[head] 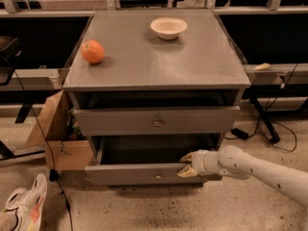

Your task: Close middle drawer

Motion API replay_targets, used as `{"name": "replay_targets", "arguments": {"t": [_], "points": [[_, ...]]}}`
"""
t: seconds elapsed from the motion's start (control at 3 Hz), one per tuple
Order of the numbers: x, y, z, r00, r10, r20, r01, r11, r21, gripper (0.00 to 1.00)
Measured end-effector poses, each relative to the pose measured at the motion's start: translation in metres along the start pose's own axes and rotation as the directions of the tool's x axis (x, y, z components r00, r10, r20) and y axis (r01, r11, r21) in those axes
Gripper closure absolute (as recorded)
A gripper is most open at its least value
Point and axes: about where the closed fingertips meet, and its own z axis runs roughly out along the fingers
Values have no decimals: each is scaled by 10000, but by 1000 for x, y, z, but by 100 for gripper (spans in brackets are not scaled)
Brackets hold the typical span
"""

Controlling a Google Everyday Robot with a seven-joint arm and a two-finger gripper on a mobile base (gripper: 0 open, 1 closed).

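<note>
Grey middle drawer [130, 173] open, perhaps bare; pincer [186, 164] at its front.

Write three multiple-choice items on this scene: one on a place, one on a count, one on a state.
1. Where is the gripper? A) at the front of the middle drawer, right of its knob B) at the upper drawer's knob C) on the floor
2. How many things lie on the cabinet top? A) one B) two C) four
3. The middle drawer is: A) shut B) pulled out C) removed

1 A: it is at the low front panel, right of the knob.
2 B: an orange and a bowl.
3 B: its dark inside shows behind the front.
</note>
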Motion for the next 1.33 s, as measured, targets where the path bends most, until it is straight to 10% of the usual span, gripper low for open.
{"name": "replay_targets", "arguments": {"t": [0.33, 1.33], "points": [[0, -3, 2, 10000, -26, 13, 26, 10000, 9, 100], [-1, -10, 7, 10000, -52, 78, 52, 10000, -3, 36]]}}
